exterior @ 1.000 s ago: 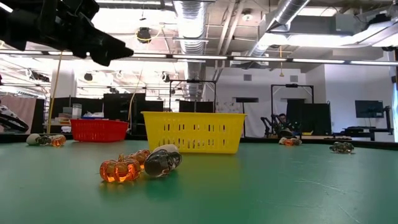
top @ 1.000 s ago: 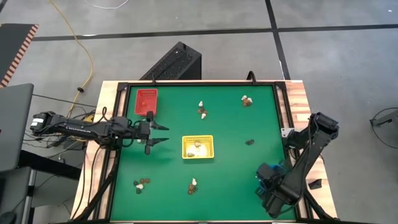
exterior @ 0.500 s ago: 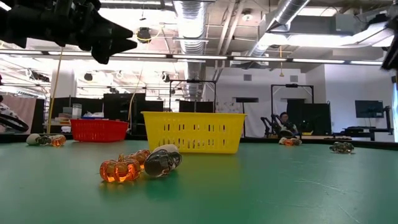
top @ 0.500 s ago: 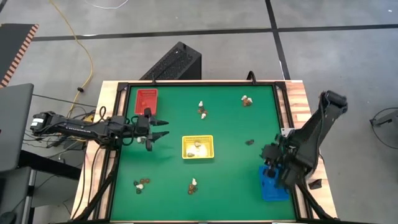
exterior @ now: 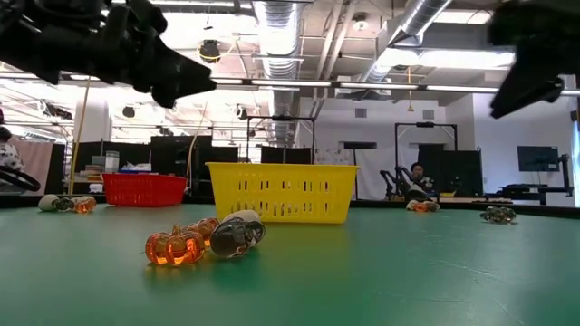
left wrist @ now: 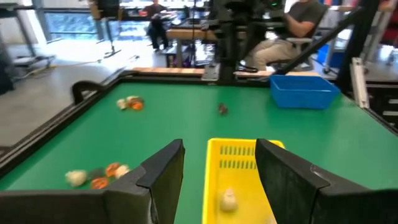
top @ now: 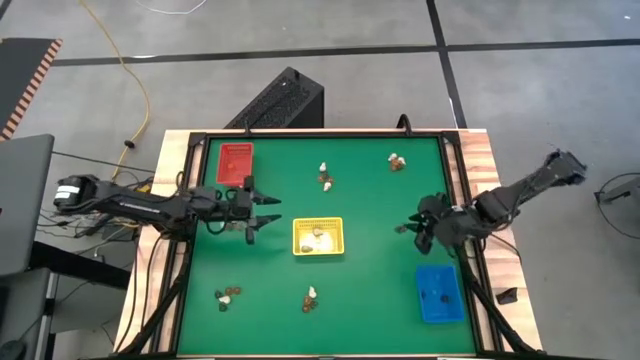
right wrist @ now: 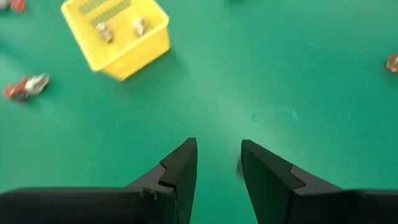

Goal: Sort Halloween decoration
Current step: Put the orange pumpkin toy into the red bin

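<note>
- The left tool (top: 262,211) hovers over the green counter (top: 370,260) between the red tray (top: 235,162) and the yellow tray (top: 318,236), fingers spread wide, holding nothing.
- The right tool (top: 419,226) hangs just beside a small dark trinket (top: 402,228), its fingers (right wrist: 180,171) parted with nothing between them.
- Cream trinkets (top: 318,236) lie in the yellow tray; a dark one (top: 437,294) sits in the blue tray (top: 439,294).
- Unsorted clusters (top: 227,297) lie scattered near the counter's edges.
</note>
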Robot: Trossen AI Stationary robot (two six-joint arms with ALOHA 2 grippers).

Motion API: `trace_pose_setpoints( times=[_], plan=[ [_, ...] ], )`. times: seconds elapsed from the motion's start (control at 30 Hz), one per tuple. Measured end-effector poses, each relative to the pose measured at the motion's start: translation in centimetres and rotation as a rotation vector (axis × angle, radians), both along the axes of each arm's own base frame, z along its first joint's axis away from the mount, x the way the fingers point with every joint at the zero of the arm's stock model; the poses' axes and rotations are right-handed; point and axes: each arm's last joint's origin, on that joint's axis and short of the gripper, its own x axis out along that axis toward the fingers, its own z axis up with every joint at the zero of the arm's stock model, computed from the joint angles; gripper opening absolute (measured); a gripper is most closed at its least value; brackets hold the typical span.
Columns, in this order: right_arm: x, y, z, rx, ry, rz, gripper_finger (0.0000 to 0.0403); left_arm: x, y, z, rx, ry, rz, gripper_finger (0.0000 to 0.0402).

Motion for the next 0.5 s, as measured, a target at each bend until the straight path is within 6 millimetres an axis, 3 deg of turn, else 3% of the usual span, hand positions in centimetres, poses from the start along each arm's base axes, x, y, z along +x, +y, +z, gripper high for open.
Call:
trace_pose_setpoints(
  times=[0.17,0.3,0.5],
  plan=[
    [2.7,-1.2,-0.3,0.006,-0.019,-0.029,0.0156,1.4,0.8,-1.4,-0.057,-0.001,-0.006,0.0188],
    [4.1,-1.4,-1.3,0.077,0.057,0.062,0.0156,1.8,1.0,-2.2,-0.098,0.048,-0.089,0.0188],
    [5.5,-1.6,-3.6,0.005,0.244,0.125,0.0156,1.8,0.9,-2.6,0.126,0.095,-0.158,0.0188]
  ],
)
